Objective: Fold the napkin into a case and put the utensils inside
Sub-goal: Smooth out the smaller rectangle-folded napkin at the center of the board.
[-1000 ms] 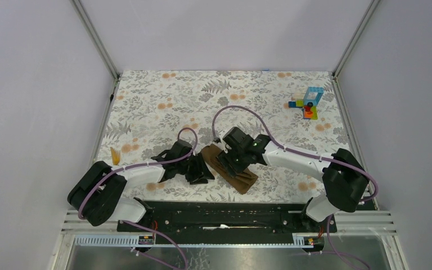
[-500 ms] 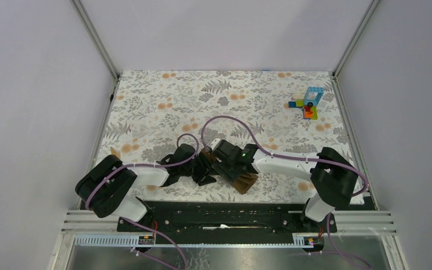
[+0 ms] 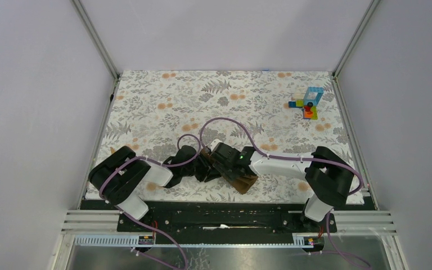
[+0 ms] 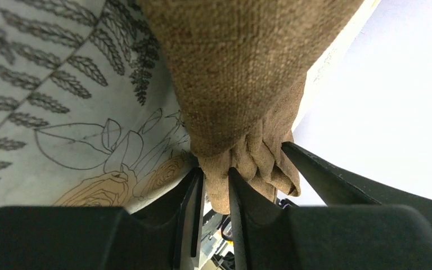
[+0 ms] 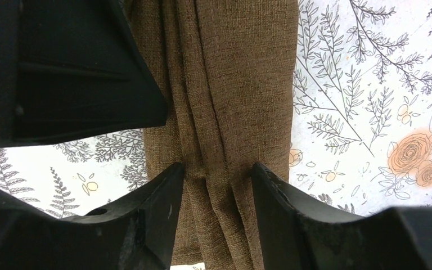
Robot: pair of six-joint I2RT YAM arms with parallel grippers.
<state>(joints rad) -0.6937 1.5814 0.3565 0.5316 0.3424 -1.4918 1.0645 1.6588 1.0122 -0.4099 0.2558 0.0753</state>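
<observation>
Two sets of jaws were closing on the bunched plain brown fabric napkin [image 3: 243, 183]: left jaws at its end, right jaws still half open across its long axis

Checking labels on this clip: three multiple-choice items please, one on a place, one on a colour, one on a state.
1. Where does the small stack of colourful toy blocks stand? A near left corner; B far right corner; C on a robot arm.
2. What colour is the plain matte fabric napkin? A brown; B blue; C white.
3. How is the napkin? A spread flat; B gathered, with grippers closing on it from two sides; C folded, lying free.
1 B: they stand by the far right edge of the grey floral table covering.
2 A: both wrist views show brown weave.
3 B: the fingers of the left gripper and the right gripper are each closing on gathered cloth.
</observation>
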